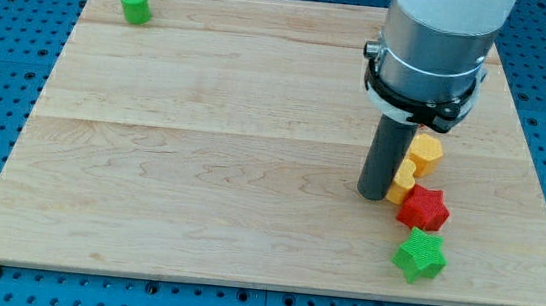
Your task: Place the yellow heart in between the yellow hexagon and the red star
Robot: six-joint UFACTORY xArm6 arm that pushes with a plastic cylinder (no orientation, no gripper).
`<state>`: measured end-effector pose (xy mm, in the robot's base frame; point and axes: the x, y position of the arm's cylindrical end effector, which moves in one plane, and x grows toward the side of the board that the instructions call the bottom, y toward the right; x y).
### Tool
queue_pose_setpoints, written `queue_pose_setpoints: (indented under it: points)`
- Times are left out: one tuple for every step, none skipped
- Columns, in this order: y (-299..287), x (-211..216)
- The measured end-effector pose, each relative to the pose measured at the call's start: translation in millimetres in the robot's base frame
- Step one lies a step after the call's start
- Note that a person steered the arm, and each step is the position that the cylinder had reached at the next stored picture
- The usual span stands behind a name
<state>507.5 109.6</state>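
While my tip (372,195) sits hard against the left side of the yellow heart (403,180), there's nothing to open or close here: it's a bare rod, no grasp, just contact pushing.

Heart position: wedged at the left edge of the gap, yellow hexagon (426,152) just behind it on the far side, red star (423,207) just in front on the near side. It looks to be touching both, but it sits left of the line between them, so I'd call it partly in, not seated.

Risks as I judge them:
- Pushing further right could spread the two neighbours instead of slotting the heart, since the gap looks tight.
- Off-centre contact on the heart's rounded side could spin it and kick the star toward the green star (419,255), close by on the near side.
- The hexagon could get shoved further back; the arm body hides whatever lies behind it, so I can't tell what it would hit.

Green cylinder (134,5), far-left corner of the board (201,166), is well clear and irrelevant.
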Motion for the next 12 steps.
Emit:
queue_pose_setpoints:
  points:
    - [7,0]
    - [11,-1]
    - [12,-1]
    - [12,0]
    - [12,2]
    - [12,2]
    - [12,2]
    - [-12,-15]
    - [-8,-19]
    - [8,-19]
    - [15,-19]
    - [16,-19]
